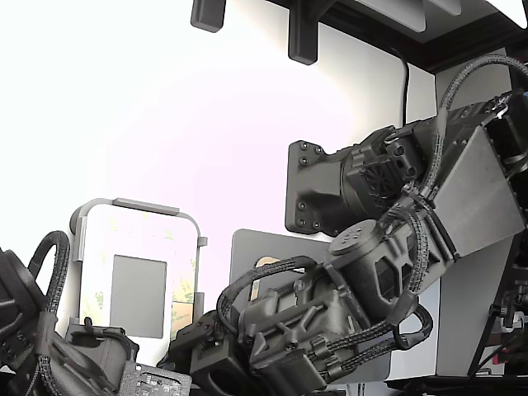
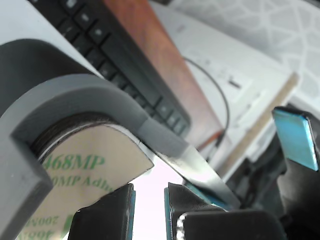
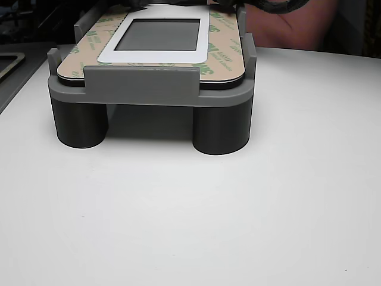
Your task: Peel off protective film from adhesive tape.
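The arm (image 1: 396,223) is matte black with ribbed housings, a flat grey side panel and braided black cable looms. Its gripper (image 2: 149,210) has black fingers (image 2: 107,212) faced with teal pads.

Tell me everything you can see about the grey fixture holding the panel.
The grey fixture looks like matte moulded plastic: a rounded tray with low raised tabs along its edges, standing on dark cylindrical legs on the white table. It cradles the flat panel whose border carries the green-printed protective film. In the wrist view the gripper sits close to its rounded corner.
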